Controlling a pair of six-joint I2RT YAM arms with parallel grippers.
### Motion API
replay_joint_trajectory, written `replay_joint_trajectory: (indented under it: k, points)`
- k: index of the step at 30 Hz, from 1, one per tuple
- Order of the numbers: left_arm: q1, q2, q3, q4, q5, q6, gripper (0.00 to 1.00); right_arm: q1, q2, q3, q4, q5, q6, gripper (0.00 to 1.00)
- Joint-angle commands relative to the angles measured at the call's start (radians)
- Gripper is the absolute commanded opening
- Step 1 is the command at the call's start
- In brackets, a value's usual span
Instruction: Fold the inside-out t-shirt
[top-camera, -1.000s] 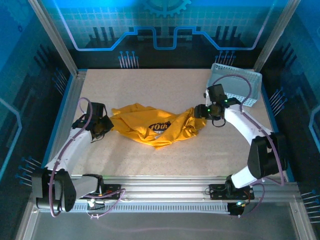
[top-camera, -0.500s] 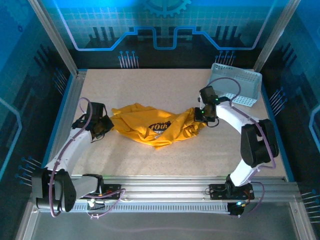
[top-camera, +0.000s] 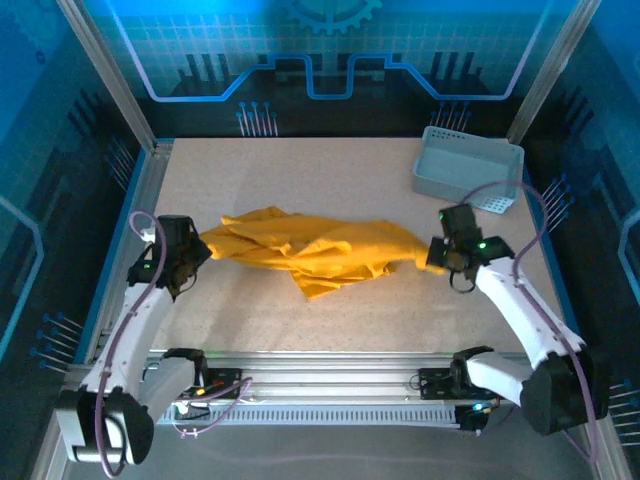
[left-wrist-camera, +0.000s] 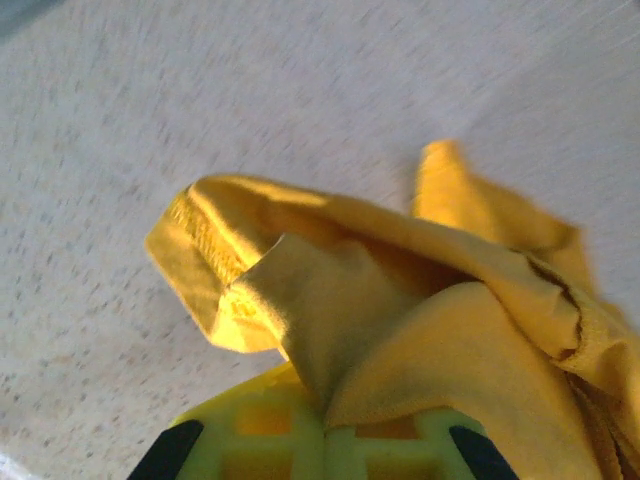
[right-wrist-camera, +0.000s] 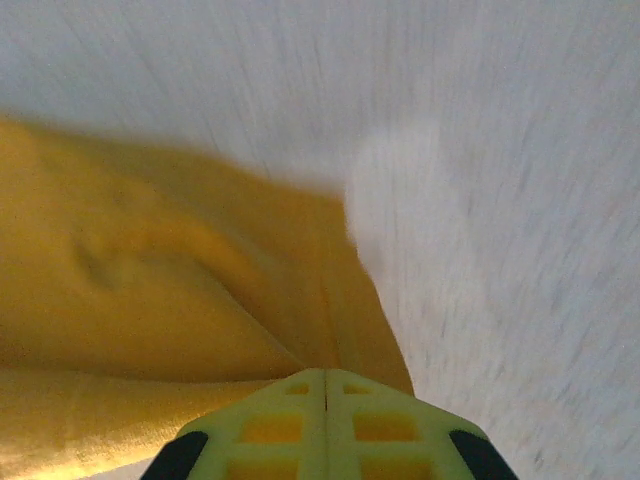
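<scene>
The mustard-yellow t-shirt (top-camera: 315, 252) hangs stretched in a band across the middle of the table, bunched and wrinkled, with a flap drooping toward the front. My left gripper (top-camera: 192, 250) is shut on its left end; in the left wrist view the hemmed fabric (left-wrist-camera: 400, 300) bunches out of my closed left gripper (left-wrist-camera: 325, 420). My right gripper (top-camera: 432, 255) is shut on the shirt's right end, where smooth cloth (right-wrist-camera: 170, 290) runs from the closed right gripper (right-wrist-camera: 325, 385). No white tag is in sight.
A pale grey perforated basket (top-camera: 468, 168) stands at the back right corner of the speckled table (top-camera: 300, 170). Metal frame posts rise at both back corners, and a rail (top-camera: 330, 365) runs along the front edge.
Both grippers have pulled apart: the left moved left, the right swung right and toward the front. The shirt has been drawn out from a crumpled heap into a long band, and its print is now hidden.
</scene>
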Motion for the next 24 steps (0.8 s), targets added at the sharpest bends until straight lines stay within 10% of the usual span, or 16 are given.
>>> replay_joint_trajectory:
  k: [1,9,24]
  points:
    - [0.026,0.025,-0.052,0.006,0.029,-0.037,0.0,0.004,0.036,-0.131,-0.016,-0.114,0.13,0.16]
    - [0.035,0.085,-0.055,0.052,0.091,-0.028,0.0,0.021,0.059,-0.013,0.0,-0.068,-0.018,0.62]
    - [0.035,0.105,-0.049,0.061,0.104,-0.012,0.0,0.106,0.365,0.143,0.207,-0.202,-0.13,0.64]
